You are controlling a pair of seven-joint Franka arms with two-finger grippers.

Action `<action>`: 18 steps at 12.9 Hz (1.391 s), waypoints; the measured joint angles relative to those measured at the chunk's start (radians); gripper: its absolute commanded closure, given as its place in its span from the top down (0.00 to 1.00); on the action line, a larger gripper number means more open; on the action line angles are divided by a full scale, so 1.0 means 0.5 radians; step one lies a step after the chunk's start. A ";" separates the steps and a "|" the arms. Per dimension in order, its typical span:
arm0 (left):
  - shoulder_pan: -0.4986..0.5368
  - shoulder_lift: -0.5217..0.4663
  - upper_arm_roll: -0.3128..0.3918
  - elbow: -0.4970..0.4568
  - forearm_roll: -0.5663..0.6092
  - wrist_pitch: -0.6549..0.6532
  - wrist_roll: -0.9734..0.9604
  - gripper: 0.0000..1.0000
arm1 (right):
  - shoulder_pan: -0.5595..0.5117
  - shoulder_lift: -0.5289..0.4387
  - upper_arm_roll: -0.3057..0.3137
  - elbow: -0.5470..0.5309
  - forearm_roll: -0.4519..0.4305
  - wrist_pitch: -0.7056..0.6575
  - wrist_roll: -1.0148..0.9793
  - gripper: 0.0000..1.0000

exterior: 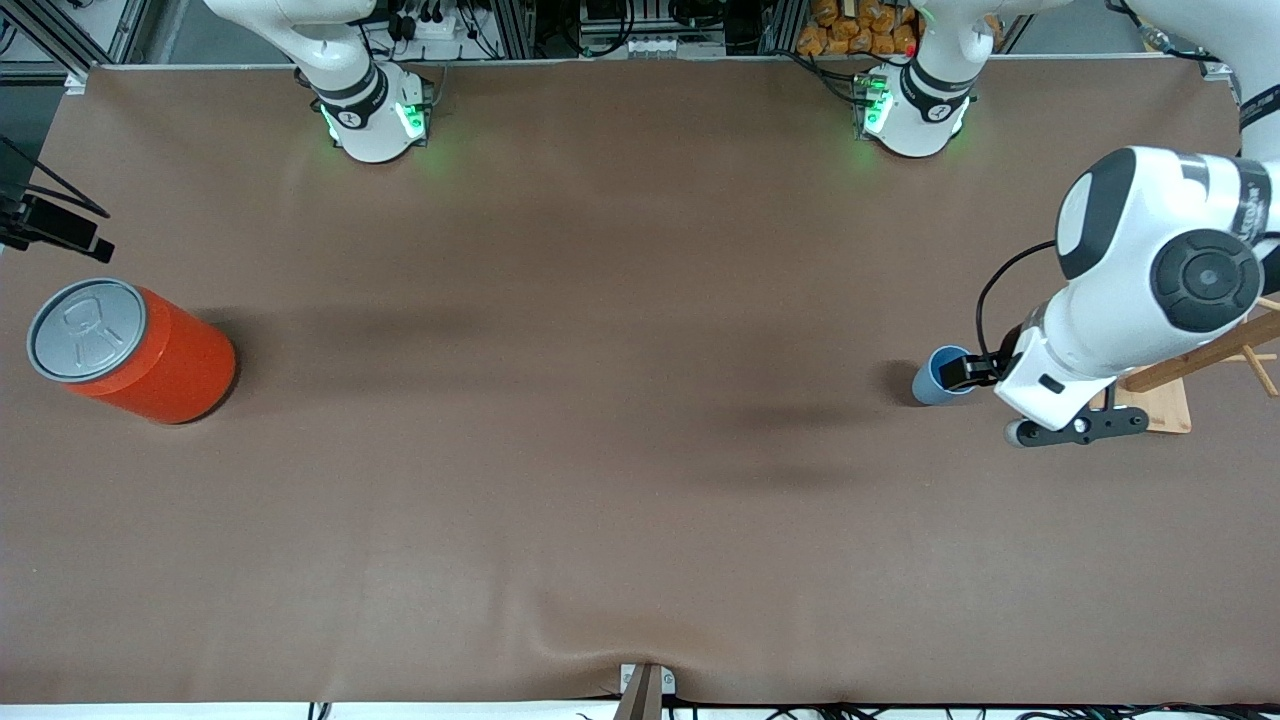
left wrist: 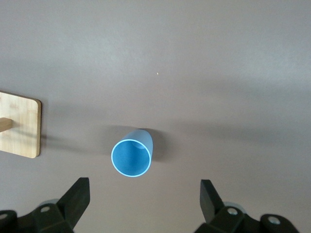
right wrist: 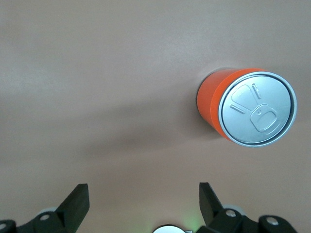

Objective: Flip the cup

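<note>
Blue cup (exterior: 938,378) stands mouth up on the surface (exterior: 600,450), at 3 o'clock. The left gripper (left wrist: 145,187) hangs over it, fingers wide apart: just let go, or about to grab. It must not bump the rim. A wooden stand (exterior: 1165,405) is close by. The right gripper (right wrist: 143,191), apart too, waits by the orange can (exterior: 140,350) at 9 o'clock.

A large orange cylindrical can with a silver pull-tab lid (exterior: 130,350) stands upright on the brown table (exterior: 560,420) at the right arm's end; a light wooden stand (exterior: 1165,395) sits at the left arm's end.
</note>
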 measured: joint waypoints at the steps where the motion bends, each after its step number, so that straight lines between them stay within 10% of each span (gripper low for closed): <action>1: 0.003 -0.020 0.000 0.019 -0.017 -0.011 0.007 1.00 | 0.000 0.000 0.000 0.000 0.000 0.000 0.000 1.00; 9: -0.026 -0.552 0.028 0.050 -0.111 -0.497 0.138 1.00 | 0.000 0.000 -0.001 -0.001 0.000 -0.001 0.000 1.00; 13: -0.037 -0.909 0.290 -0.054 -0.329 -0.631 0.355 1.00 | 0.000 0.000 -0.002 -0.001 0.000 -0.004 0.000 1.00; 18: -0.083 -0.830 0.369 -0.127 -0.328 -0.522 0.385 1.00 | 0.000 0.001 -0.002 -0.001 0.000 -0.006 0.000 1.00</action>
